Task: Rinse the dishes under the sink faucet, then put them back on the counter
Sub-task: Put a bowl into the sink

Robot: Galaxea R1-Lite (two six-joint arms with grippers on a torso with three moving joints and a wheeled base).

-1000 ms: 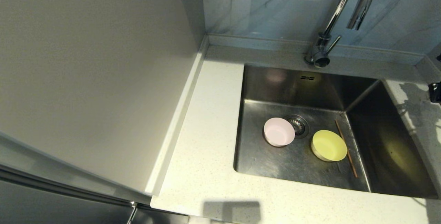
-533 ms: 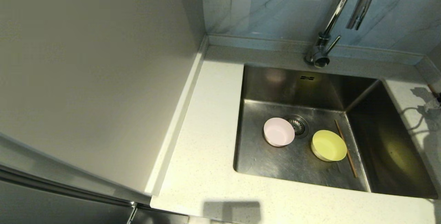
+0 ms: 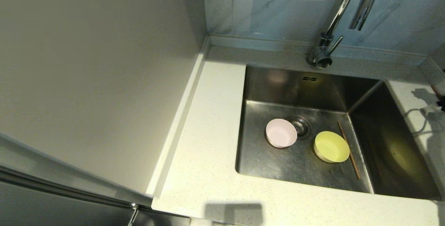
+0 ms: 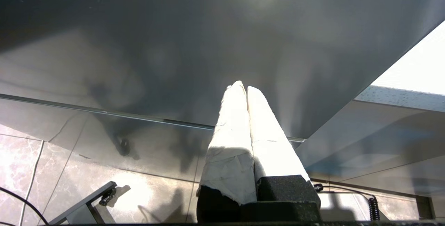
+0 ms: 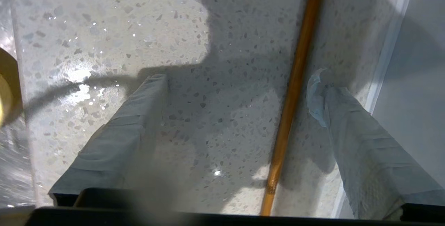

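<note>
Speckled off-white counter (image 5: 194, 121) is filling the right wrist view, and one wooden chopstick (image 5: 292, 90) is lying flat on it between the right gripper (image 5: 240, 80) fingers. The wrapped fingers (image 5: 118, 139) are standing wide apart, and the chopstick is sitting nearer to one of them; whether it is touching that finger cannot be determined. Neither finger is clamping it.

Well apart from the right gripper, the second chopstick (image 3: 349, 155) is lying on the floor of the sink (image 3: 302, 90), close along the basin's right wall. Just beside it, the yellow-green bowl (image 3: 331, 146) is resting on the basin floor. The pink bowl (image 3: 281, 132) is sitting to the left of that bowl, against the round drain (image 3: 301, 126). The faucet (image 3: 333, 24) is rising from the counter's back edge, with its spout arching over the basin.

The left gripper (image 4: 242, 88) is hanging above the counter level, away from all dishes, before a dark cabinet front (image 4: 174, 45). Its fingers are pressed together on nothing.
</note>
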